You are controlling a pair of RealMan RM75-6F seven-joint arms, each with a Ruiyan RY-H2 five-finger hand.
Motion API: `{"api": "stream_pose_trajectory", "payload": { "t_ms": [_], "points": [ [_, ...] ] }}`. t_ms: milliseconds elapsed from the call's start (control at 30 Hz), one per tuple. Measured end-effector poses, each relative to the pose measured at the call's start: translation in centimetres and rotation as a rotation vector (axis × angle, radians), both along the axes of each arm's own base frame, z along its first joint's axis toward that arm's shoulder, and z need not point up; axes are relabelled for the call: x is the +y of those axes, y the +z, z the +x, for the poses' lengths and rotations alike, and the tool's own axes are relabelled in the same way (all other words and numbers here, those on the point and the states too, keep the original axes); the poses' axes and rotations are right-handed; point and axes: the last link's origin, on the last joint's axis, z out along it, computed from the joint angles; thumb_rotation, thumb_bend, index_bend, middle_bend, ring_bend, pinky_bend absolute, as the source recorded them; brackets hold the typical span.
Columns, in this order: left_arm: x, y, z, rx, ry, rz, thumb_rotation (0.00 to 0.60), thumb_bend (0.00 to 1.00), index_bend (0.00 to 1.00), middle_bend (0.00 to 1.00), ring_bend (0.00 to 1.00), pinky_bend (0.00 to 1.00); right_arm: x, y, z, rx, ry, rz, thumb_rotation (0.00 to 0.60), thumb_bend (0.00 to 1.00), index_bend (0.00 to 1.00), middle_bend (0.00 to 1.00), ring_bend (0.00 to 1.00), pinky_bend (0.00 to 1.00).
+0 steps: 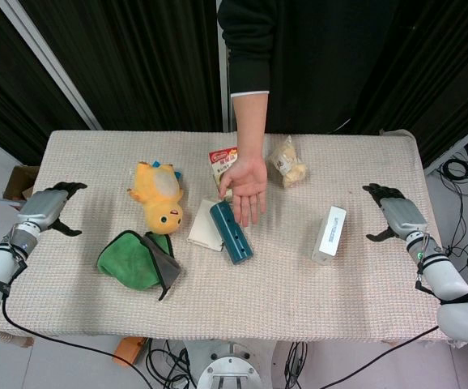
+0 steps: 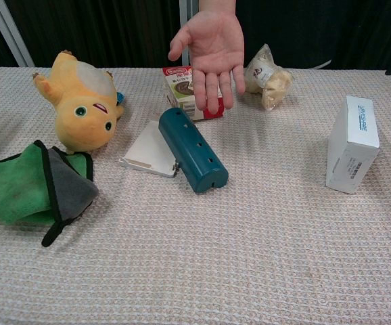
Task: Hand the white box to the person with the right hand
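The white box [image 1: 329,233] stands on its long edge at the right of the table, also plain in the chest view [image 2: 352,143]. My right hand [image 1: 396,212] hovers at the table's right edge, a short way right of the box, fingers apart and holding nothing. My left hand [image 1: 49,207] sits at the left edge, fingers spread and empty. The person's hand [image 1: 244,186] reaches palm up over the table's middle [image 2: 212,57]. Only my right hand's fingertips show in the chest view, at its right edge.
A teal cylinder [image 1: 231,232] lies on a flat white card [image 1: 205,232] in the middle. A yellow plush toy [image 1: 159,196] and a green-grey cloth [image 1: 138,259] lie left. A snack packet [image 1: 221,165] and a bagged bun [image 1: 287,163] lie at the back.
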Motion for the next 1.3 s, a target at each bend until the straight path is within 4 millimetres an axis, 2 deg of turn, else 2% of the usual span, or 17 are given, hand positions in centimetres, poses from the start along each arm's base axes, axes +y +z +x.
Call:
{"api": "stream_pose_trajectory", "payload": {
  "t_ms": [633, 867, 1033, 1133, 1267, 1300],
  "points": [
    [-0.1, 0.6, 0.8, -0.002, -0.019, 0.013, 0.6, 0.08, 0.14, 0.12, 0.08, 0.2, 0.3, 0.7, 0.6, 0.019, 0.036, -0.01, 0.6, 0.05, 0.0, 0.0, 0.0, 0.0],
    [-0.9, 0.8, 0.6, -0.013, -0.036, 0.054, 0.6, 0.08, 0.14, 0.12, 0.08, 0.2, 2.1, 0.7, 2.5, 0.15, 0.24, 0.007, 0.6, 0.06, 0.0, 0.0, 0.0, 0.0],
    [-2.3, 1.1, 0.0, -0.043, -0.104, 0.199, 0.6, 0.09, 0.14, 0.12, 0.08, 0.2, 3.6, 0.3, 4.3, 0.261, 0.431, -0.002, 0.6, 0.06, 0.0, 0.0, 0.0, 0.0],
    [-3.8, 1.3, -1.0, -0.055, -0.152, 0.31, 0.6, 0.09, 0.14, 0.12, 0.08, 0.2, 4.2, -1.0, 5.1, 0.306, 0.526, 0.003, 0.6, 0.06, 0.0, 0.0, 0.0, 0.0],
    [-7.3, 1.0, -3.3, -0.067, -0.185, 0.411, 0.6, 0.09, 0.14, 0.12, 0.08, 0.2, 4.0, -2.5, 4.9, 0.351, 0.569, 0.028, 0.6, 0.07, 0.0, 0.0, 0.0, 0.0],
    [-8.7, 0.6, -4.2, -0.075, -0.189, 0.422, 0.6, 0.09, 0.14, 0.12, 0.08, 0.2, 3.8, -2.8, 4.8, 0.36, 0.573, 0.037, 0.6, 0.07, 0.0, 0.0, 0.0, 0.0]
  ]
}}
